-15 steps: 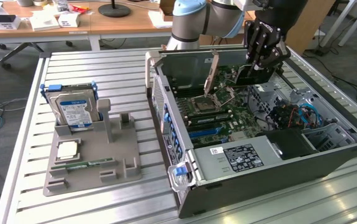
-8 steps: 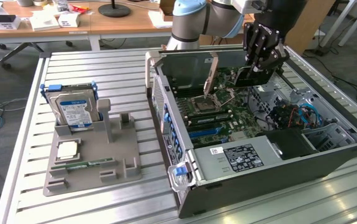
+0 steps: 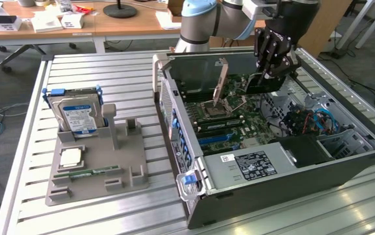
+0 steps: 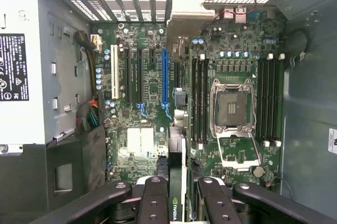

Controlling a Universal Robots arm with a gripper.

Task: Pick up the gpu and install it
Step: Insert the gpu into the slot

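Exterior view, starting at its left: a grey holder on the tabletop carries a hard drive and a RAM stick. Right of it lies the open case. Over the case's far end I see my hand clamped on the gpu, which it holds on edge above the motherboard.

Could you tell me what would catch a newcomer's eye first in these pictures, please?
The open dark grey computer case on the exterior view's right draws the eye, with the black gripper holding the dark flat gpu card over its green motherboard. On the exterior view's left, a blue-labelled silver hard drive stands upright in a grey plastic holder.
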